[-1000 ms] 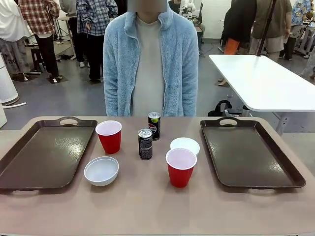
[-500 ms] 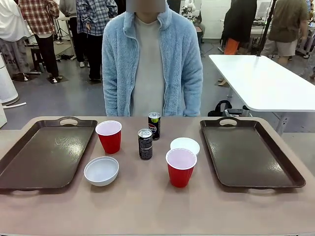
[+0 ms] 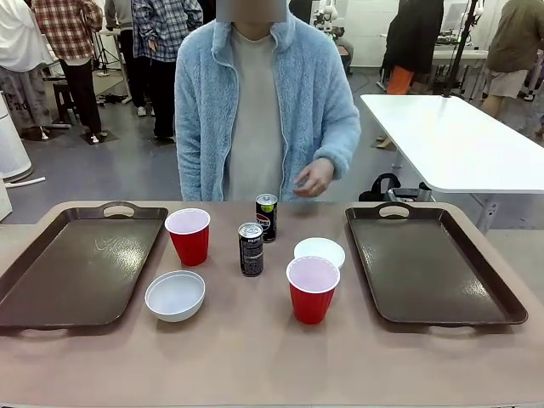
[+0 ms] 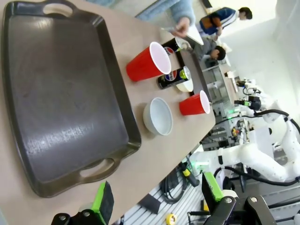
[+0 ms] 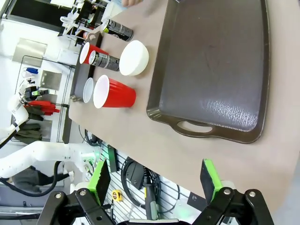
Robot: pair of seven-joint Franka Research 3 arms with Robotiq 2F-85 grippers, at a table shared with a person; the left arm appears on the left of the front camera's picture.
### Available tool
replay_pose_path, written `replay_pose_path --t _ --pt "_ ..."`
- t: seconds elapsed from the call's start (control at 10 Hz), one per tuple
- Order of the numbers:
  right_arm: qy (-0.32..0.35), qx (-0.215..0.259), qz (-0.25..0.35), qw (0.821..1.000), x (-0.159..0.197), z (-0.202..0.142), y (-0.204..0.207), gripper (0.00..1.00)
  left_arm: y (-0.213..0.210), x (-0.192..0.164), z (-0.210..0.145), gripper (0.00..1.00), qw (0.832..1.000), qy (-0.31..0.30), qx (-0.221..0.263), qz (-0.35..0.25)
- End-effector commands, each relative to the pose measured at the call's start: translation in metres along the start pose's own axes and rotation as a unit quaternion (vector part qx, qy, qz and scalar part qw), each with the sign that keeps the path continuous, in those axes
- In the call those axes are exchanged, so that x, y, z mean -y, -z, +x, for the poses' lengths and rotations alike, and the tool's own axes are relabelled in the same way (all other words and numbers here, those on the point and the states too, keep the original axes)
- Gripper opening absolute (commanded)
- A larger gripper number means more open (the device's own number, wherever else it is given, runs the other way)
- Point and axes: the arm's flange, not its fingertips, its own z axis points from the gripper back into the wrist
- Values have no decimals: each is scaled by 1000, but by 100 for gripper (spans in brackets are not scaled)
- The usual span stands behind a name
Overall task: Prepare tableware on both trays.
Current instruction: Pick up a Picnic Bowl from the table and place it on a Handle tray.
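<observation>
We find the far white bowl [image 3: 321, 247] partly hidden behind the near red cup [image 3: 312, 289] (front rim covered); the right tray [image 5: 220, 65] is cut off by the right wrist view's top edge.

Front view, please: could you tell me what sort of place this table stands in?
Probably a robotics lab or demo hall: bystanders stand about on a grey floor, a spare white table stands behind, and coiled cables lie below the work table.

The left gripper [image 4: 157, 194] sits at the frame's bottom edge, jaws wide apart. The right gripper [image 5: 154, 180] gapes equally wide, bottom centre
</observation>
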Motion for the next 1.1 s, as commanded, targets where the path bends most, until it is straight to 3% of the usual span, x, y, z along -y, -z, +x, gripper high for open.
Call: replay_pose_path --t 0.0,0.2,0.4,0.6,0.8,1.0 --pt "-8 7 13 1000 2 2 0 100 -3 -1 1 100 1000 8 6 -9" --pt "-8 7 13 1000 2 2 0 100 2 11 8 100 1000 5 -11 26" --pt "-8 7 13 1000 2 2 0 100 11 56 18 100 997 19 -10 79" --pt "-8 7 13 1000 2 2 0 100 35 108 9 100 984 73 -32 158" --pt "-8 7 13 1000 2 2 0 100 76 139 -13 100 957 136 -61 247" --pt "-8 7 13 1000 2 2 0 100 143 146 -42 100 912 195 -107 343"
